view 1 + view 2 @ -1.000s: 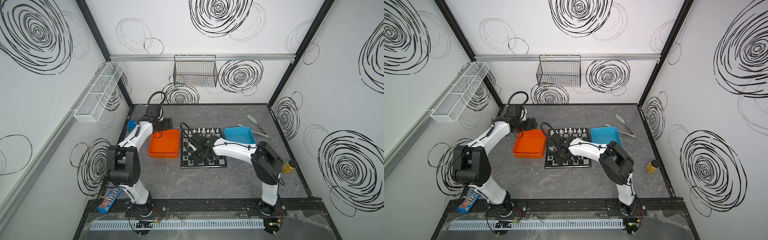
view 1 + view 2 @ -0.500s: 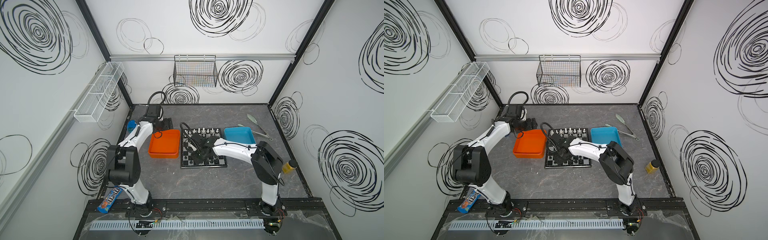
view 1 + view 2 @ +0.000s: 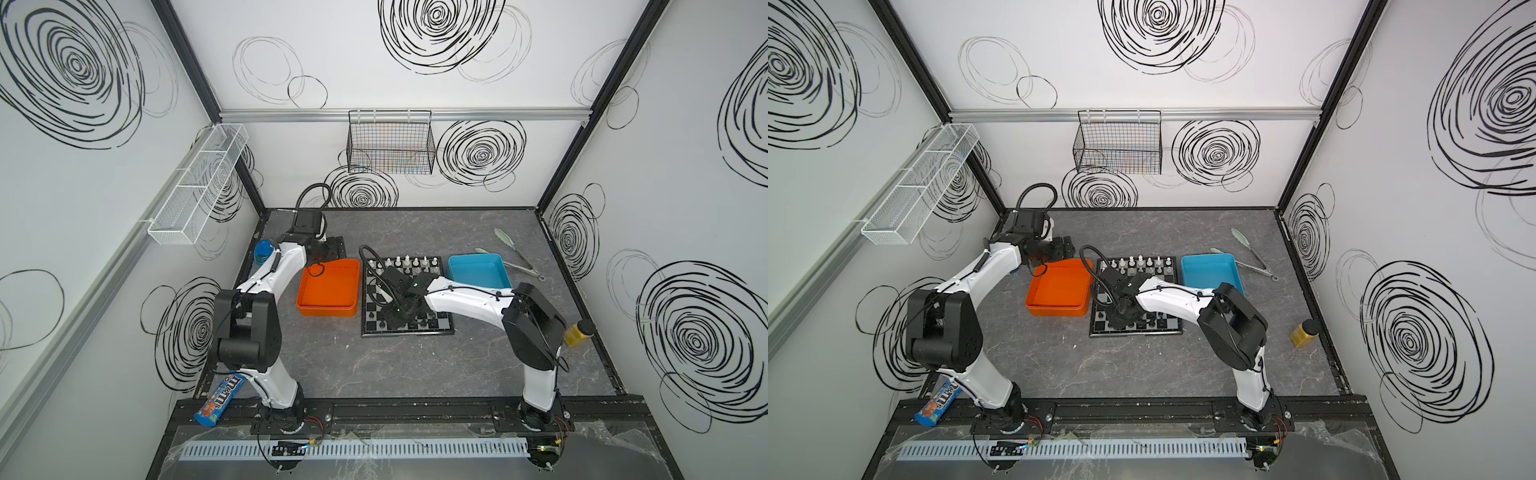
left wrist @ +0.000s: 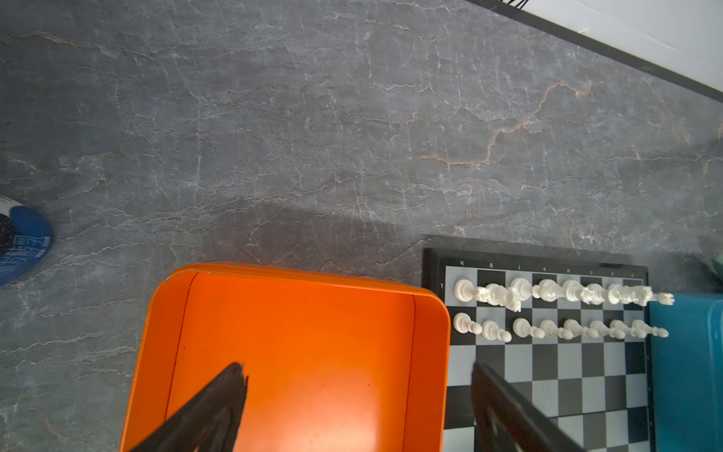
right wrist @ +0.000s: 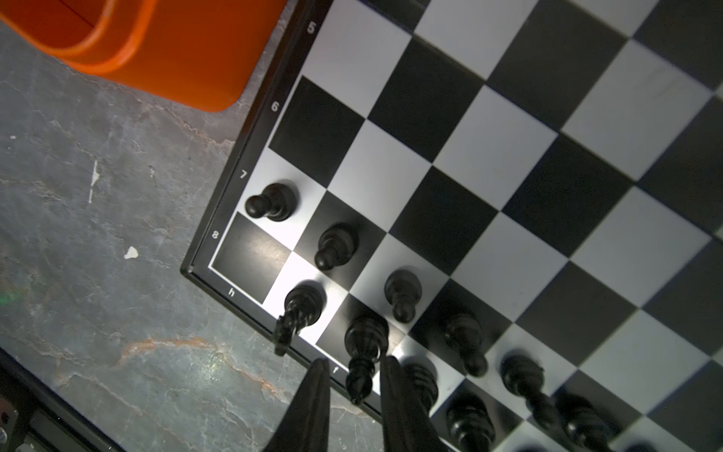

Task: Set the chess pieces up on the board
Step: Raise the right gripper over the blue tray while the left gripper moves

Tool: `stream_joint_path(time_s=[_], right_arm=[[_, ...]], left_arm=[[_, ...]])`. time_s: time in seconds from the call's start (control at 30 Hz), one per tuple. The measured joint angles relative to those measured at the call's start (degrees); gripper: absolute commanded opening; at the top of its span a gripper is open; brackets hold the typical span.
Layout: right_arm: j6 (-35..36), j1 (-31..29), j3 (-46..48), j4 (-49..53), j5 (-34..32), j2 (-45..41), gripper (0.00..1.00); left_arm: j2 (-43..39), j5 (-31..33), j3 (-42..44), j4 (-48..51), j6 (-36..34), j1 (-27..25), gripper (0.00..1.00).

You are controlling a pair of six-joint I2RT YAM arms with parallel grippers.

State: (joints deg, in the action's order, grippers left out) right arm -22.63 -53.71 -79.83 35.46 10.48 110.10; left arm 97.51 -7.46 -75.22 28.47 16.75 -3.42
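Black-and-silver checkered board (image 5: 497, 148), tiny glossy black chessmen (image 5: 336, 242) upright on round bases.

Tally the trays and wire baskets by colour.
Orange tray: 1
Blue tray: 1
White basket: 1
Black basket: 1
Total: 4

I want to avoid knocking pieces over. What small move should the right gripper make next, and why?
Probably lift the right gripper straight up. The black bishop stands upright on its square, the jaws apart on both sides; neighbours stand close, so moving sideways risks tipping them.
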Motion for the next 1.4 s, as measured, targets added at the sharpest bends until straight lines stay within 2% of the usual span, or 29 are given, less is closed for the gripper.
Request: stream_joint_path(time_s=[0.33, 0.53, 0.67, 0.77, 0.9, 1.13, 1.3, 1.4], right_arm=[[-0.6, -0.5, -2.6, 0.7, -0.8, -0.2, 0.30], [-0.5, 0.3, -3.0, 1.0, -3.2, -3.2, 0.32], [0.2, 3.2, -4.5, 1.4, -4.3, -5.8, 0.35], [0.9, 7.8, -4.6, 1.3, -4.7, -8.6, 0.39], [2.1, 15.2, -4.3, 0.8, -4.9, -12.1, 0.54], [4.1, 28.0, 0.3, -0.5, -4.6, -18.1, 1.00], [5.3, 36.2, 4.0, -0.5, -4.7, -19.8, 1.00], [6.3, 40.7, 6.3, -0.1, -4.5, -20.1, 1.00]], left_arm=[[0.0, 0.0, 0.0, 0.0, 0.0, 0.0, 0.93], [0.0, 0.0, 0.0, 0.0, 0.0, -0.1, 0.93], [0.0, 0.0, 0.0, 0.0, 0.0, -0.1, 0.93], [0.0, 0.0, 0.0, 0.0, 0.0, -0.3, 0.93], [0.0, 0.0, 0.1, -0.2, 0.0, -1.3, 0.93], [0.0, 1.0, 0.9, -1.3, 0.0, -6.4, 0.93], [-0.5, 2.2, 0.9, -2.3, 0.3, -13.2, 1.00], [-0.7, 2.2, 0.5, -3.2, 1.0, -17.5, 0.98]])
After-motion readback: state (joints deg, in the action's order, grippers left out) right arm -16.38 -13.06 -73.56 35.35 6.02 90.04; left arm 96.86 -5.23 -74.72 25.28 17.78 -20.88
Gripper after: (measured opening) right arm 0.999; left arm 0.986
